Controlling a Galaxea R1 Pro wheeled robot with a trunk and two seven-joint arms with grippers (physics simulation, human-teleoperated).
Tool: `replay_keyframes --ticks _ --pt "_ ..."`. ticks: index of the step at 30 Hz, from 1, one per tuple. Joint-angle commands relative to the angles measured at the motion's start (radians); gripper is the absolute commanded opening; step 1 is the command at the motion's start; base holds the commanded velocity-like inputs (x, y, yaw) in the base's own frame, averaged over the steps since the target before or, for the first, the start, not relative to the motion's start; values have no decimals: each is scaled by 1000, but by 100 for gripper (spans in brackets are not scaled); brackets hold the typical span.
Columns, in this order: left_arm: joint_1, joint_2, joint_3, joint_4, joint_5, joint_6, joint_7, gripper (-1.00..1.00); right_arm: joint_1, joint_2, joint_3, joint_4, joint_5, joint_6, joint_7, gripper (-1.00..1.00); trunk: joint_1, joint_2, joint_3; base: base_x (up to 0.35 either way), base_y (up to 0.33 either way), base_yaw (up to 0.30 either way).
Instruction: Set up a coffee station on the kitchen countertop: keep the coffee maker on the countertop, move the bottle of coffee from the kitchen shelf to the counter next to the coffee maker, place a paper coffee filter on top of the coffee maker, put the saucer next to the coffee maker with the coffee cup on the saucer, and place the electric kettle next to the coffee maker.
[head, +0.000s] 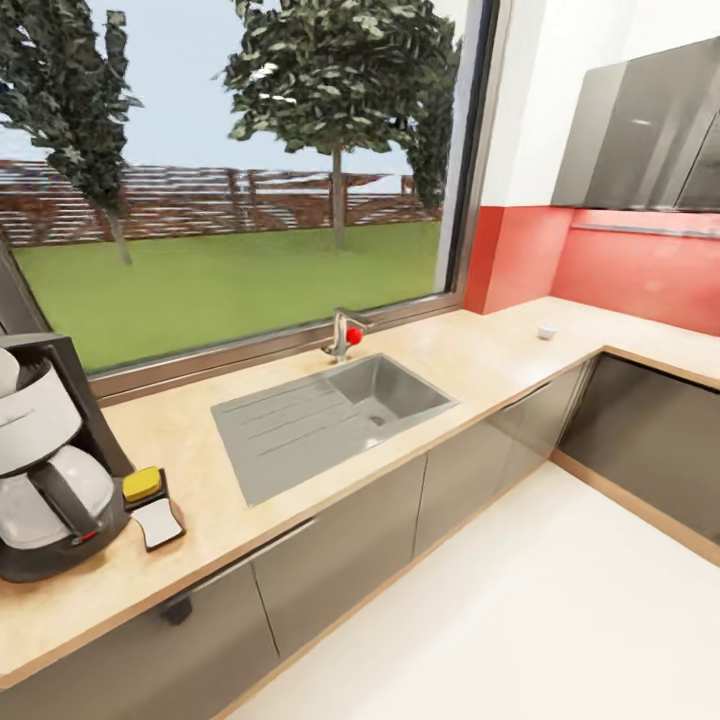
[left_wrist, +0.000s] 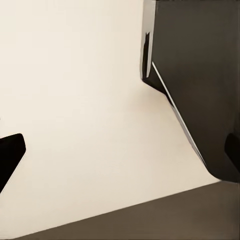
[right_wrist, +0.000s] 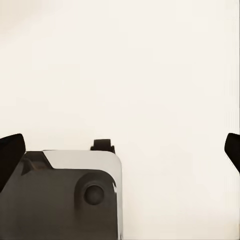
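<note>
On the countertop (head: 480, 365): the coffee maker (head: 50, 460) stands at the far left, the coffee bottle (head: 150, 505) touching or just beside its base; the sink (head: 330, 415) is inset mid-counter.
Cup: a small white thing (head: 546, 331) sits well apart near the corner — probably the coffee cup, too small to be sure.
Risk: reaching past the maker could knock the bottle off the front edge, since it sits near it.
Grippers: both spread, holding nothing — left fingertip (left_wrist: 10, 152) and right fingertip (right_wrist: 10, 150) hang over pale floor.
Wrist views add: the robot's own base (right_wrist: 70, 195), absent from the head view.
</note>
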Motion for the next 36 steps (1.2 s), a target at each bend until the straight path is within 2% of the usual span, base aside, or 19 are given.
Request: replay_keyframes --ticks 1,24,36 --pt "1 0 3 -4 -1 4 0 100 -1 1 -8 1 10 -3 0 100 1 -2 -2 176 -282 -269" --pt "1 1 4 -2 -2 4 1 100 -1 0 -8 1 10 -3 0 100 1 -2 -2 175 -283 -269" --pt "1 1 5 -2 0 4 0 100 -1 1 -8 1 10 -3 -2 100 1 -2 -2 245 -224 -259"
